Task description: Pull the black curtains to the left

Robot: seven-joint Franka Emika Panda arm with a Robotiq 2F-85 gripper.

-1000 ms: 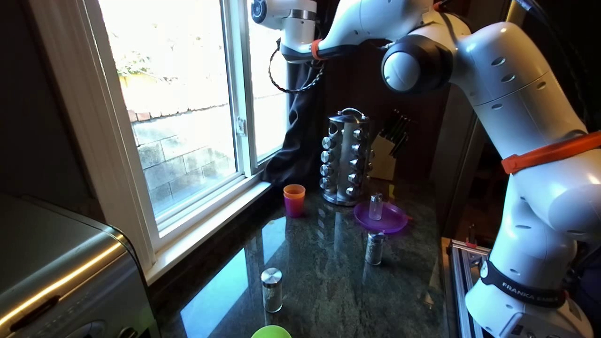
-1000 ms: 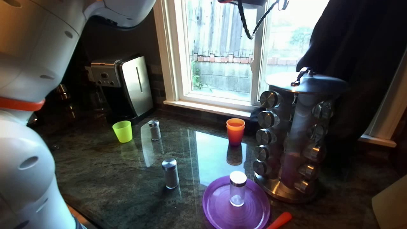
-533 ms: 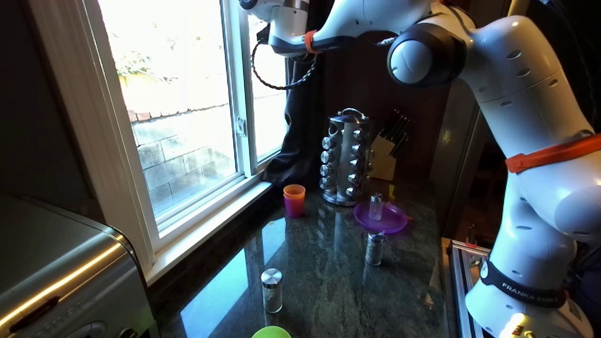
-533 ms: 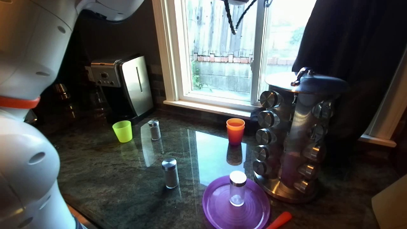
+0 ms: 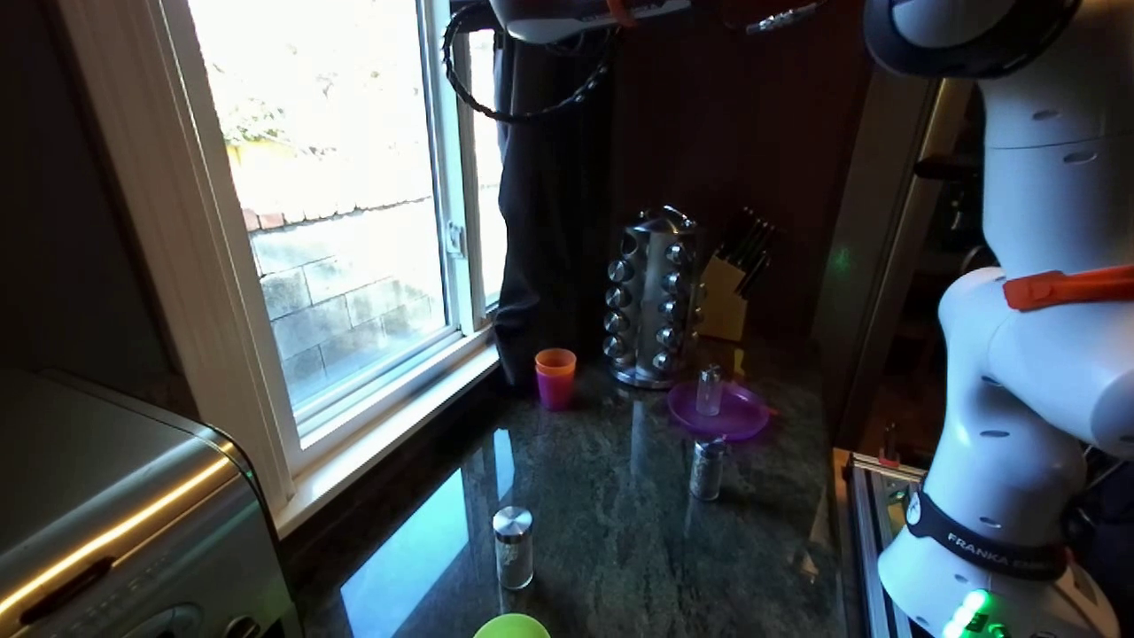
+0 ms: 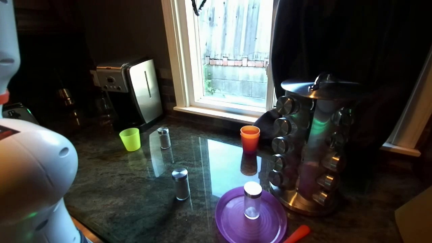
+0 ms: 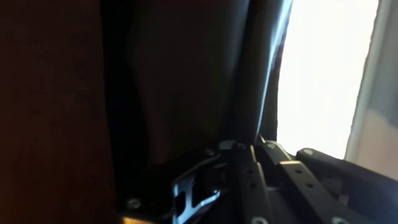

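The black curtains [image 5: 551,239] hang beside the window in both exterior views. In an exterior view the curtains [image 6: 337,44] cover the window's right part, and their lower edge lies behind the orange cups. In the wrist view the curtains [image 7: 186,77] fill the middle, with a bright fold running down into my gripper [image 7: 256,143]. Its fingers are close together around that fold, near the fabric's window-side edge. The fingertips are dark and partly hidden by the cloth. In both exterior views the gripper is above the frame.
A steel spice rack [image 6: 314,145] stands in front of the curtains, with stacked orange cups [image 6: 250,140] beside it. A purple plate [image 6: 229,216] holds a jar. A coffee machine [image 6: 145,91], green cup [image 6: 130,139] and more jars stand on the counter.
The curtains' window-side edge has moved left across the window in both exterior views, covering more glass. The arm has moved up and left, mostly out of the top of the frames.
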